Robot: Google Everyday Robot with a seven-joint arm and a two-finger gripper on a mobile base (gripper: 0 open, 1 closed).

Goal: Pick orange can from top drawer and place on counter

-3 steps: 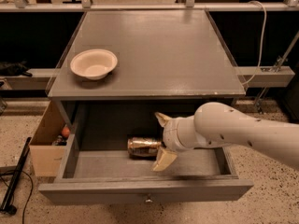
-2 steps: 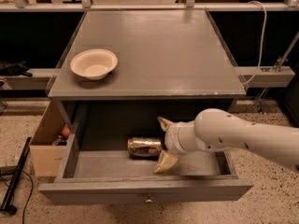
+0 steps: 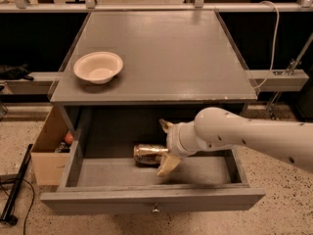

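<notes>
The orange can (image 3: 148, 153) lies on its side in the middle of the open top drawer (image 3: 146, 199). My gripper (image 3: 163, 149) reaches into the drawer from the right. It is open, with one cream finger (image 3: 164, 126) behind the can's right end and the other (image 3: 167, 166) in front of it. The fingers stand on either side of the can's end, and I cannot tell if they touch it. The counter (image 3: 166, 53) lies above the drawer.
A cream bowl (image 3: 98, 66) sits at the counter's front left. A cardboard box (image 3: 48, 148) holding small items stands on the floor left of the drawer. A black pole (image 3: 14, 190) lies at the far left. A white cable (image 3: 275, 38) hangs at the right.
My gripper has moved slightly left, closer over the can's right end. The can has stayed where it lay.
</notes>
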